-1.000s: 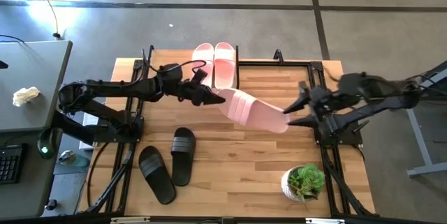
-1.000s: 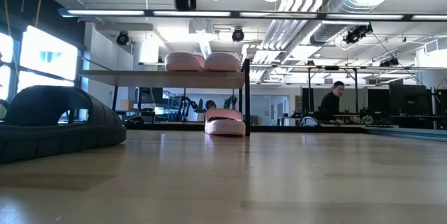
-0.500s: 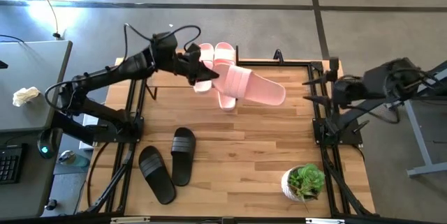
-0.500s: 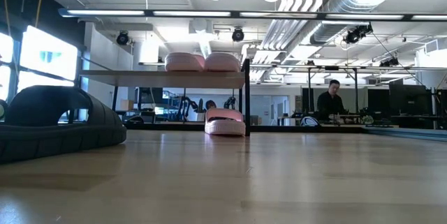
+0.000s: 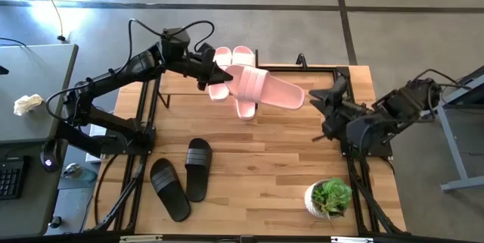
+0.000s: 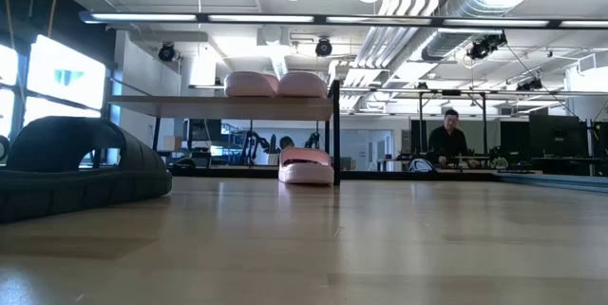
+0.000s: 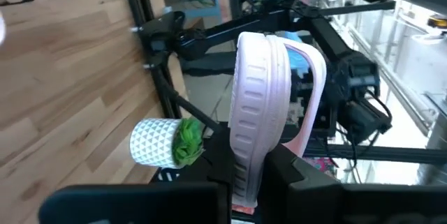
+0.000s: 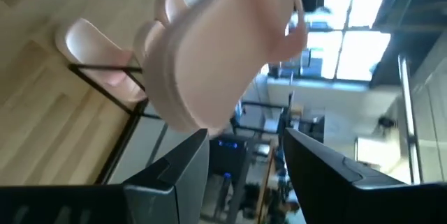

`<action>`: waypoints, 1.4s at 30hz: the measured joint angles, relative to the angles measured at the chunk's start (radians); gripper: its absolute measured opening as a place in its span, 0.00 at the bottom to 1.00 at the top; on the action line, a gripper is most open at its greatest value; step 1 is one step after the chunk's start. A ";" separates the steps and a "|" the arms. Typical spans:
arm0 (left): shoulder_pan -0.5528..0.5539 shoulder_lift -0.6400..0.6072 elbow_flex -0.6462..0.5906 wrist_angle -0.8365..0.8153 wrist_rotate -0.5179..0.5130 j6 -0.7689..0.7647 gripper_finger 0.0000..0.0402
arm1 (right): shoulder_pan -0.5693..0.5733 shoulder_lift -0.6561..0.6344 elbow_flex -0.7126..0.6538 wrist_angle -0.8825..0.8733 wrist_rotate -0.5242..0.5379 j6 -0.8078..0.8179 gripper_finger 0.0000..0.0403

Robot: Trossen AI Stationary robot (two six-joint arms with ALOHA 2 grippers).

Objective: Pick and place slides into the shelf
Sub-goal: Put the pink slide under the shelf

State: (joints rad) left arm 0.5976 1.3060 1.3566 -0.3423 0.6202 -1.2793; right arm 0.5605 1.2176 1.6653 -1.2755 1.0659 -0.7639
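Here the left claw (image 5: 214,79) is clamped on the toe end of a pale pink slide (image 5: 265,88), holding it in the air over the far part of the table (image 5: 280,167), with the slide's heel reaching out to the right of the claw. In the left wrist view the slide (image 7: 260,105) stands up from between the dark fingers (image 7: 293,172), sole edge on. The shelf (image 6: 220,103) stands at the table's far edge, carrying a pair of pink slides (image 5: 233,58) on its top board; a further pink slide (image 6: 306,166) lies beneath it. Two black slides (image 5: 184,175) lie on the near left of the table. The right claw (image 5: 327,114), fingers apart and empty, hovers to the right, close to the held slide. A potted plant (image 5: 328,197) stands near right.
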 joint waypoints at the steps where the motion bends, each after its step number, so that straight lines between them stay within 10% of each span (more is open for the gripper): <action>1: 0.000 0.000 0.000 -0.002 -0.003 0.000 0.05 | 0.010 0.006 0.000 0.003 -0.009 -0.005 0.44; 25: -0.002 0.000 0.000 0.002 0.059 -0.008 0.06 | 0.112 0.073 -0.006 -0.054 -0.022 0.146 0.44; 42: -0.022 0.000 0.000 0.004 0.114 -0.003 0.05 | -0.010 0.070 -0.130 0.168 -0.038 -0.032 0.43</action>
State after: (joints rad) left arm 0.5756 1.3064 1.3563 -0.3378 0.7343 -1.2826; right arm 0.5501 1.2881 1.5352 -1.1077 1.0283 -0.7962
